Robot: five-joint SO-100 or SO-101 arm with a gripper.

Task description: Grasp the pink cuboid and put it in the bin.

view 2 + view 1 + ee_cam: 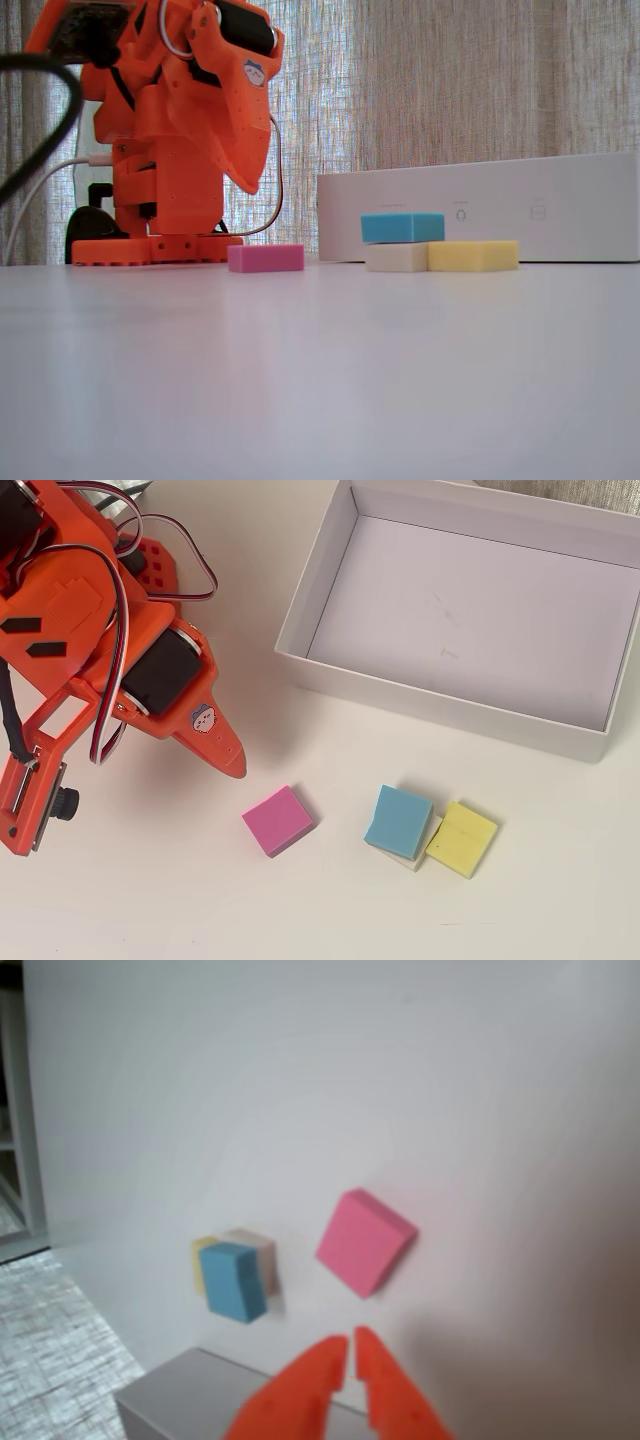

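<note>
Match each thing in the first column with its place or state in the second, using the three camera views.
Things:
1. pink block
2. blue block
3. yellow block
4. bin

Places or states:
A. stacked on a white block
B. empty, nothing inside
C. alone on the table, touching no other block
D. flat on the table, right beside the white block

Pairs: 1-C, 2-A, 3-D, 4-B

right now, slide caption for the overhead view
Orange arm's tool poised above pink cuboid, bin beyond, blue block stacked beside yellow.
</note>
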